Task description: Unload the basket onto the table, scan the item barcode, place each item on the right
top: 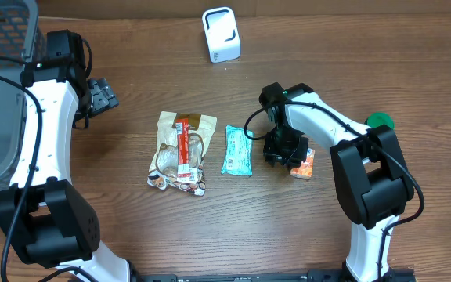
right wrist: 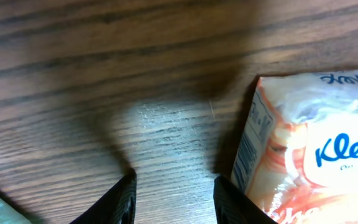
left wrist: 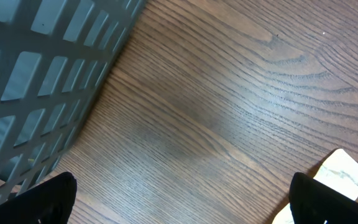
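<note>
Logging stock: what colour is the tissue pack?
The tissue pack is white and orange with blue lettering, clearest in the right wrist view.

A grey basket [top: 6, 23] stands on the wooden table's [top: 210, 227] left, a green disc [top: 381, 121] right.

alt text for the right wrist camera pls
An orange-and-white plastic Kleenex tissue pack lies on the brown wood-grain table, right beside one of the two black fingers of the right gripper. The fingers stand apart over bare wood, with nothing between them.
</note>
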Controlling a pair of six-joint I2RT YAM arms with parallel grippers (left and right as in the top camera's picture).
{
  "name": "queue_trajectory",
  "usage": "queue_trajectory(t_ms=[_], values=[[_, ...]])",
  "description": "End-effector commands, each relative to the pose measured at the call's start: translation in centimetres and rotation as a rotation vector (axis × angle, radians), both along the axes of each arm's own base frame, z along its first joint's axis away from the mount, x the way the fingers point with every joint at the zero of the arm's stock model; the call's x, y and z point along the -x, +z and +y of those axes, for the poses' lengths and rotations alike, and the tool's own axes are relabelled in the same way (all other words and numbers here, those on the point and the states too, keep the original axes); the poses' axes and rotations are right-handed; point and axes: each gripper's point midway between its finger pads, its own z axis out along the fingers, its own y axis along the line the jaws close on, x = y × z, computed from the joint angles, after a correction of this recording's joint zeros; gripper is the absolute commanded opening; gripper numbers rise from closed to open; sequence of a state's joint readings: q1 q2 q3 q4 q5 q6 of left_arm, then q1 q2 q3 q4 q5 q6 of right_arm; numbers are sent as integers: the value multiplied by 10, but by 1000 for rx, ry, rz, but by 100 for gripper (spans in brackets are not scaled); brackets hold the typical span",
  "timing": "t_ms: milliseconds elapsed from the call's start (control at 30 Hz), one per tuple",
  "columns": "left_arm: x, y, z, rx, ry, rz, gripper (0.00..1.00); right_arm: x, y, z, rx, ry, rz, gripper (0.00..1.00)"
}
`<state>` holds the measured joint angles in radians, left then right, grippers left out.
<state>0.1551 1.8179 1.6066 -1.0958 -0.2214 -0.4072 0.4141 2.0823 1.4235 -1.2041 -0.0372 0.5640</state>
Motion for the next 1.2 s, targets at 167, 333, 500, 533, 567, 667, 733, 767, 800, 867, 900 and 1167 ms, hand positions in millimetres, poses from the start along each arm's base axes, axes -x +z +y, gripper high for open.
queue_trajectory(t_ms=[167, 333, 500, 533, 567, 667, 733, 767, 800, 867, 900, 1167], values=[[-3, 15, 3, -22, -20, -32, 100, 10, 0, -8, 30, 67, 27, 40], [-3, 15, 3, -22, -20, -32, 100, 4, 17, -1, -16, 86, -5, 40], [-3, 15, 3, -22, -20, -32, 100, -5, 55, 5, -90, 119, -109, 41], [-3, 15, 3, -22, -20, -32, 100, -6, 62, 4, -96, 121, -126, 41], [-3, 15, 3, -22, -20, -32, 100, -6, 70, 2, -105, 127, -143, 41], [-3, 15, 3, -22, -20, -32, 100, -8, 90, -9, -120, 129, -187, 41], [-3, 15, 3, -22, -20, -32, 100, -10, 99, -23, -105, 105, -209, 41], [-3, 15, 3, -22, -20, -32, 100, -12, 102, -31, -95, 101, -218, 41], [-3, 15, 3, -22, -20, -32, 100, -14, 103, -39, -93, 105, -222, 41], [-3, 15, 3, -22, -20, -32, 100, -17, 103, -53, -93, 101, -219, 41], [-3, 15, 3, -22, -20, -32, 100, -19, 102, -62, -98, 103, -215, 41], [-3, 15, 3, -22, -20, -32, 100, -18, 93, -87, -105, 53, -198, 41]])
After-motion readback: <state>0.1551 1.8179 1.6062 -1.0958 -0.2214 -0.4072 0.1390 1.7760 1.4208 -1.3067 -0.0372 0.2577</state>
